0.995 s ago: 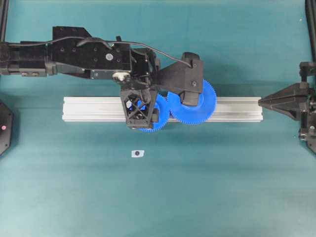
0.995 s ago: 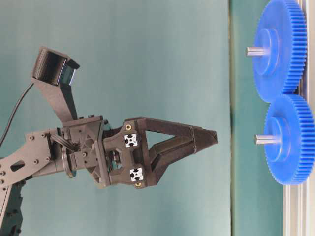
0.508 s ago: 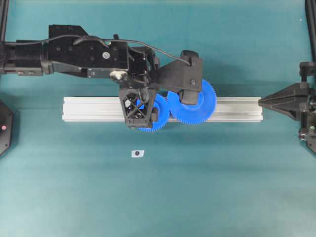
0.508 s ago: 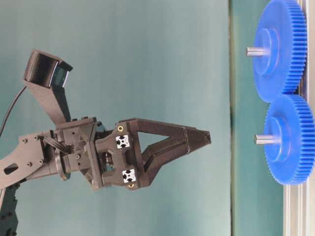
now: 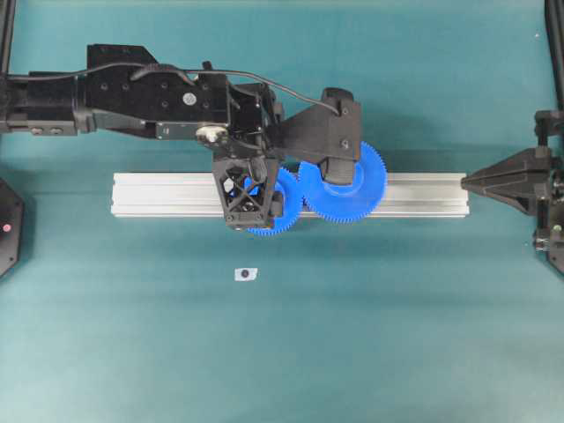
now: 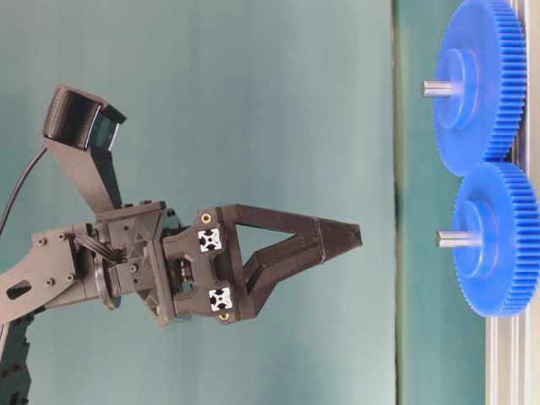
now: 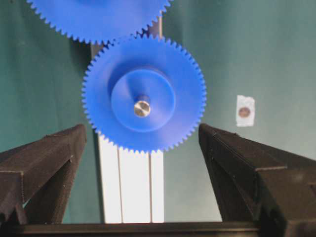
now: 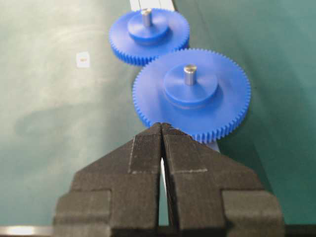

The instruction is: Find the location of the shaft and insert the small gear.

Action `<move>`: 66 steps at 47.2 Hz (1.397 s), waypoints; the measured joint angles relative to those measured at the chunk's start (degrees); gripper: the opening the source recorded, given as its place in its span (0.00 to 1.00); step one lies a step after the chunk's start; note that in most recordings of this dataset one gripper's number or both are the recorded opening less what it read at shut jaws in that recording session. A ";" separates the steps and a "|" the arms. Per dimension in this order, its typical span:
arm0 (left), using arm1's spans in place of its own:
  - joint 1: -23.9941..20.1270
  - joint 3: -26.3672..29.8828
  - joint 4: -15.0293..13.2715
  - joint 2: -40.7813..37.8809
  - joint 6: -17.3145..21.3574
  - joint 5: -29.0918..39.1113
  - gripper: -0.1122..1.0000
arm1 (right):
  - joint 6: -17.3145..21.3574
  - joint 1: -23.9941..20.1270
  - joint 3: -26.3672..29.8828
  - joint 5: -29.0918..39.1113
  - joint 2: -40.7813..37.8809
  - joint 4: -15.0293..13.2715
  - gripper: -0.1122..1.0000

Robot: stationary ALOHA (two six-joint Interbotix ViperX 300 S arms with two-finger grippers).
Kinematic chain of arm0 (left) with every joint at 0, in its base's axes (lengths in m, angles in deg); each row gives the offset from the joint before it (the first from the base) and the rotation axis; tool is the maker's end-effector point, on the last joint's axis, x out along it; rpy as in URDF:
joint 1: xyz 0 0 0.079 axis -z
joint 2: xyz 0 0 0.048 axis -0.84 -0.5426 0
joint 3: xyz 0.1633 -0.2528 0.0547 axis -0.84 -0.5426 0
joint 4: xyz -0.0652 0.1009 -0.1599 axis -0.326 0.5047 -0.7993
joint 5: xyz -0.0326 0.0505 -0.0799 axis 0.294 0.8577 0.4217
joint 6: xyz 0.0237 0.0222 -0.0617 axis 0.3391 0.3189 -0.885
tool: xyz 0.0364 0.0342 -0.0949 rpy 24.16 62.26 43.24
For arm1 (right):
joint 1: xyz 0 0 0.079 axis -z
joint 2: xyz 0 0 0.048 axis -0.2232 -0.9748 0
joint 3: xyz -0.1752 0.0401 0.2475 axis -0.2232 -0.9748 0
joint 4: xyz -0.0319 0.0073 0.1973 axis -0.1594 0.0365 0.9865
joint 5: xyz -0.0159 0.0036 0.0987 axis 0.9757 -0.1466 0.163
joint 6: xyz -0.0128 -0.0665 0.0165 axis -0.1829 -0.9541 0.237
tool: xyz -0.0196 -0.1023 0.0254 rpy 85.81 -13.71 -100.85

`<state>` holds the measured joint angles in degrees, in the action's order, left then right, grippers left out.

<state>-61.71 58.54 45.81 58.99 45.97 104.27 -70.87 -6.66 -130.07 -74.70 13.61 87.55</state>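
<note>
Left tool (image 7: 142,163) at the bottom of the wrist view, jaws spread wide, holding nothing. Just past it, frame centre, the small gear (image 7: 143,94) sits on the rail (image 7: 132,187) with a silvery shaft (image 7: 142,108) through its hub, teeth meshed with the bigger gear (image 7: 98,17) at the top edge — insertion looks done. Overhead, left arm reaches in from upper left, tool above the gear, clear of it. Right tool (image 8: 162,143) pinched closed, empty, parked at far right.
</note>
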 measured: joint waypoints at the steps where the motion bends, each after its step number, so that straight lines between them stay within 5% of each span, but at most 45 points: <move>1: -0.09 0.00 0.09 0.00 0.00 0.00 0.90 | 0.00 0.00 0.00 0.00 0.00 0.00 0.10; 66: 0.35 0.79 0.09 0.00 0.09 1.05 0.90 | 0.09 0.00 -0.09 0.00 0.00 0.00 0.10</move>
<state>-61.36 59.33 45.90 58.99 46.06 105.32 -70.78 -6.66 -130.16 -74.70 13.61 87.55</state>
